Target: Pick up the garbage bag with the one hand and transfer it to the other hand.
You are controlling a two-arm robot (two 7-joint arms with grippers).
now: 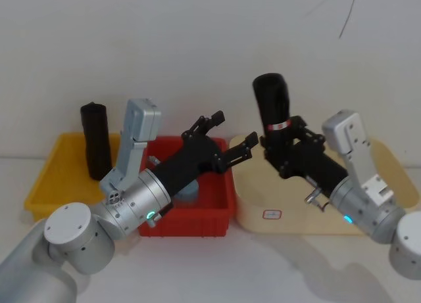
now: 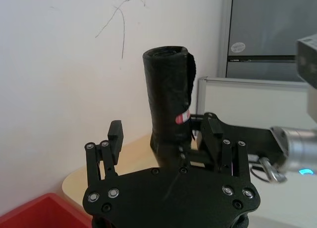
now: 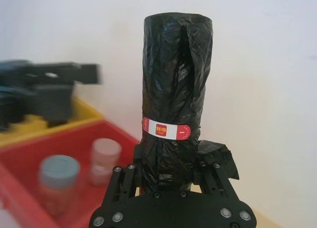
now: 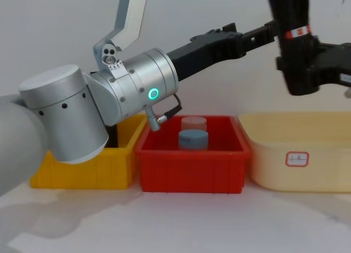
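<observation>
Now, head view: the right gripper [image 1: 279, 148] is clamped on the lower end of the garbage bag [image 1: 272, 102], holding it upright over the cream tub [image 1: 296, 221], while the left gripper [image 1: 231, 129] reaches across above the red bin [image 1: 197, 224], fingers spread wide and gripping nothing, tips just beside the bag. Wrist views next: the left gripper [image 2: 163, 129] gapes with the bag [image 2: 166, 89] standing just beyond it, and the right gripper [image 3: 171, 171] pinches the bag [image 3: 176, 69] below its red-and-white label band [image 3: 166, 130]. Chest view: the bag [image 4: 293, 11] rides high in the right gripper [image 4: 307, 63], the left gripper [image 4: 249, 36] stretched out close beside it.
</observation>
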